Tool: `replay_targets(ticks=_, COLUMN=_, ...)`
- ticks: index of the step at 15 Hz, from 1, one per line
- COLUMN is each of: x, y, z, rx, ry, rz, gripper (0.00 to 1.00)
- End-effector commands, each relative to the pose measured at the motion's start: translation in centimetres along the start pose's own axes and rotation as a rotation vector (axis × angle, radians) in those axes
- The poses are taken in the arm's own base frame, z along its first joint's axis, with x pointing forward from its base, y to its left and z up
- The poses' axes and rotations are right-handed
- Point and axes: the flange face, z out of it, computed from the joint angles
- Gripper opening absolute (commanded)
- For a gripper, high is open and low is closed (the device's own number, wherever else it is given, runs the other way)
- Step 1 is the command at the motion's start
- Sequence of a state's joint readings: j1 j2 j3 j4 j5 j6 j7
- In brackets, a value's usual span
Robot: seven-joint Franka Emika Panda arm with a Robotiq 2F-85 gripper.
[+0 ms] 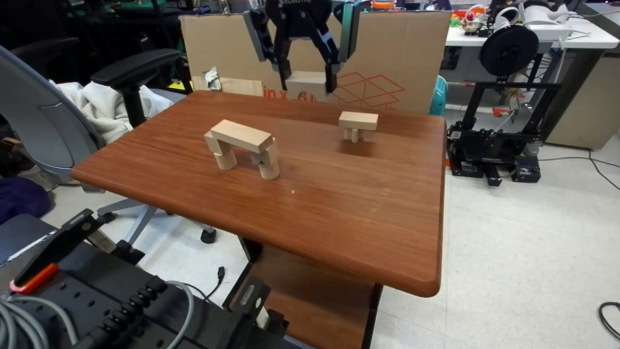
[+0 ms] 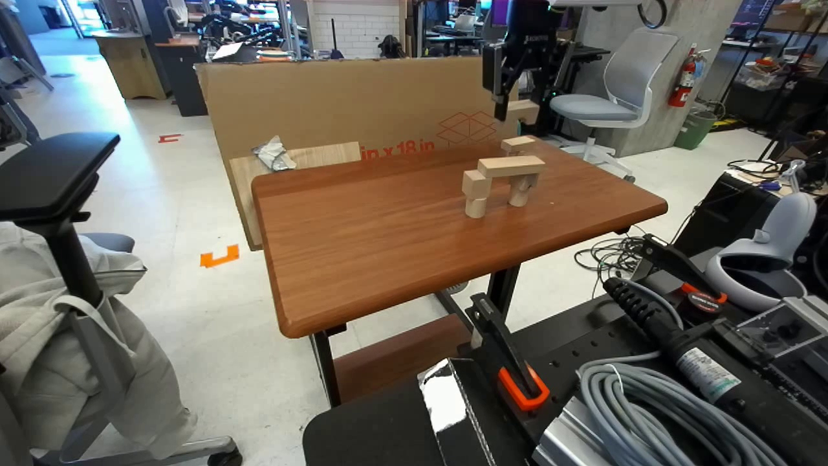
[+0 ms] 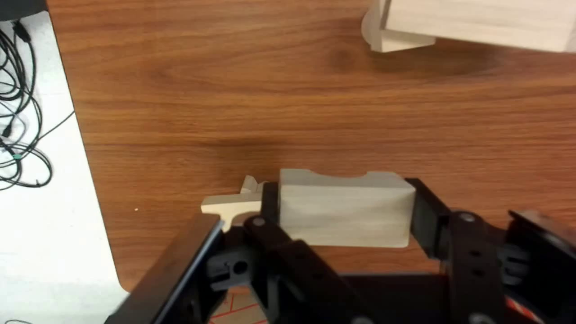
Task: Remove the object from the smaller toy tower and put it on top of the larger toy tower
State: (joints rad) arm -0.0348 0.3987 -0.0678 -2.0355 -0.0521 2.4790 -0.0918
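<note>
My gripper (image 1: pixel 308 81) is shut on the object (image 1: pixel 306 88), a light-wood block with a curved notch in one side. It holds the block in the air above the back part of the table. In the wrist view the object (image 3: pixel 344 216) sits between both fingers. The smaller toy tower (image 1: pixel 358 120) stands at the table's back, with a flat top piece on short legs. In the wrist view the smaller tower (image 3: pixel 231 208) is partly hidden behind a finger. The larger toy tower (image 1: pixel 242 135) is a long slab across two legs; it also shows in an exterior view (image 2: pixel 511 166) and, cut off, in the wrist view (image 3: pixel 477 22).
Both towers stand on a brown wooden table (image 1: pixel 358 203). A large cardboard sheet (image 2: pixel 323 103) stands upright along the table's far edge. An office chair (image 1: pixel 135 63) is beside the table. A black equipment bench (image 2: pixel 401 421) with clamps and cables is at the near side.
</note>
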Motion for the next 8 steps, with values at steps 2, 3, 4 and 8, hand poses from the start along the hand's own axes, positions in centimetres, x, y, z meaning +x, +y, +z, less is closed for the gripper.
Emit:
replay_targets(ticks=2, x=-4.0, y=-1.6, z=-3.5, rx=0.03, ry=0.058, rz=-0.016, gripper=0.44)
replay_targets(ticks=3, x=-4.5, y=-1.8, z=-3.7, rx=0.047, ry=0.046, rz=-0.01, gripper=0.44)
replay_targets(ticks=4, x=-5.0, y=-2.0, z=-3.9, rx=0.061, ry=0.033, rz=-0.011, gripper=0.44)
replay_targets(ticks=8, x=-6.4, y=-2.6, z=-3.8, rx=0.106, ry=0.012, rz=-0.005, gripper=0.44)
